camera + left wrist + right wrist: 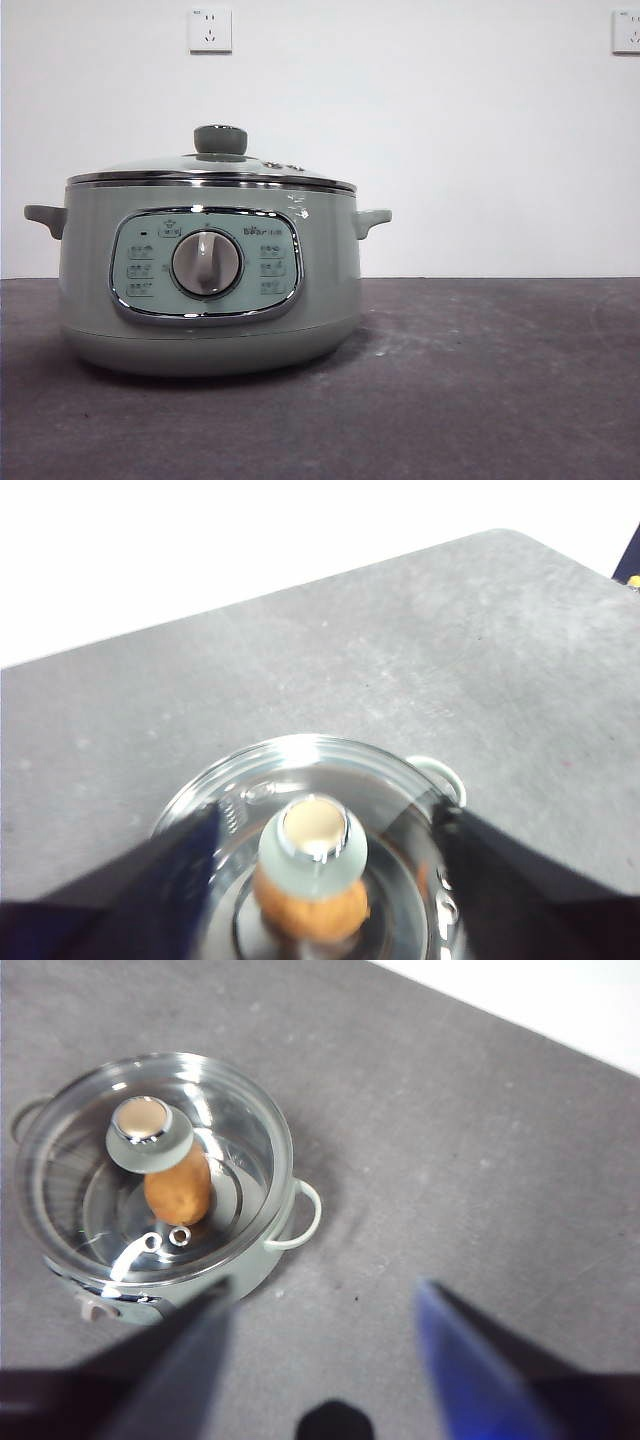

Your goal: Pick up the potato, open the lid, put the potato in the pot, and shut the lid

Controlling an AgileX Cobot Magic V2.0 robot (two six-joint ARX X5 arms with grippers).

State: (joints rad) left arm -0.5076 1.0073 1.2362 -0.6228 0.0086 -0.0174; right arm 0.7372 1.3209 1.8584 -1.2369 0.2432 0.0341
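Pot (pixel 208 290): stands on the dark table (pixel 480 380), control panel facing the front camera; button captions and the brand mark beside the dial too small to read.
Lid (pixel 215 168): seated on the pot rim, knob upright.
Potato (pixel 178 1188): inside the pot, seen through the glass, partly hidden under the knob; not visible from the front.
Left gripper (pixel 325 830): well short of the lid, jaws apart, touching nothing.
Right gripper (pixel 325 1305): jaws spread, empty, well apart from the pot.
Wall: two sockets (pixel 210 30).
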